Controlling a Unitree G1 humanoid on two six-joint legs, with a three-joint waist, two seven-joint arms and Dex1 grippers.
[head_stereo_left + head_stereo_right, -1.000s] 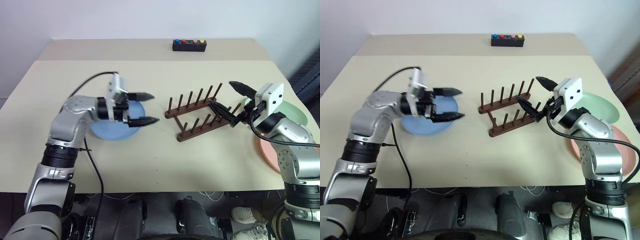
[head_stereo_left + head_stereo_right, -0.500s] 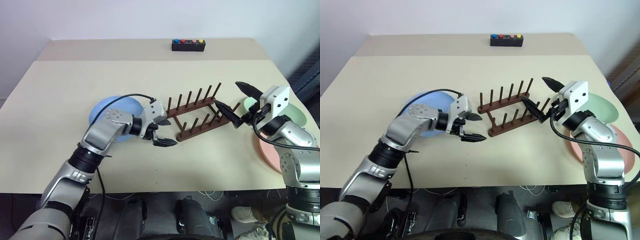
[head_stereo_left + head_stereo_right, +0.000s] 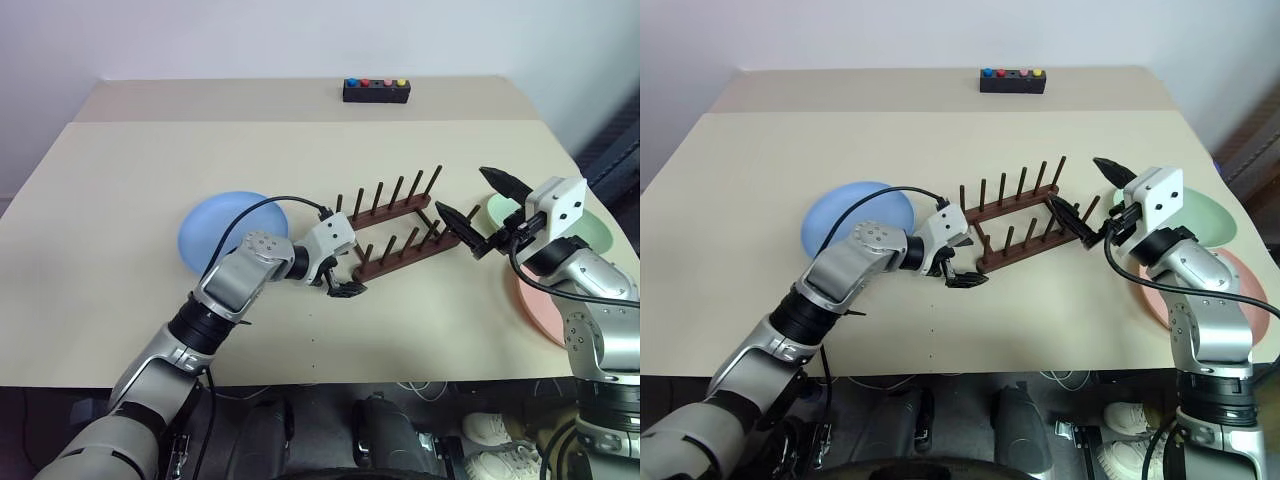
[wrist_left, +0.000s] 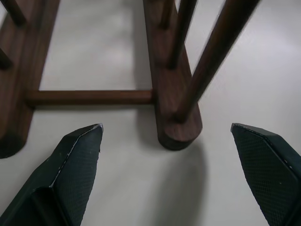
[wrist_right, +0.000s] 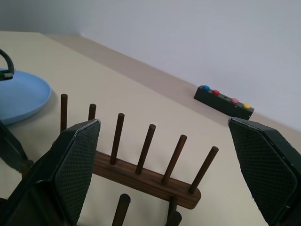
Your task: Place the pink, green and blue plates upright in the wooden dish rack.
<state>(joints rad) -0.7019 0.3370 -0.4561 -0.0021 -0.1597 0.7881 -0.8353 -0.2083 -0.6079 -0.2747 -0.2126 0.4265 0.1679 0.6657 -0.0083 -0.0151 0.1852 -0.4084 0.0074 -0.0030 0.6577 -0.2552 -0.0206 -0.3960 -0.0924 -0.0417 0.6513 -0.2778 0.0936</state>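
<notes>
The rack [image 3: 392,224] stands empty mid-table, with bare tabletop [image 3: 130,200] open around it. The left gripper [image 3: 340,282], fingers spread, sits low at the rack's near-left end; its wrist view shows a rail end between the fingertips [image 4: 77,155], seemingly untouched. The right gripper [image 3: 478,212], also spread and holding nothing, hovers at the rack's right end. The blue plate [image 3: 222,228] lies flat left of the rack, partly under the left arm. The green plate [image 3: 592,226] and pink plate [image 3: 532,300] lie right of it, near the table edge. A button box [image 3: 376,91] sits well behind the rack.
</notes>
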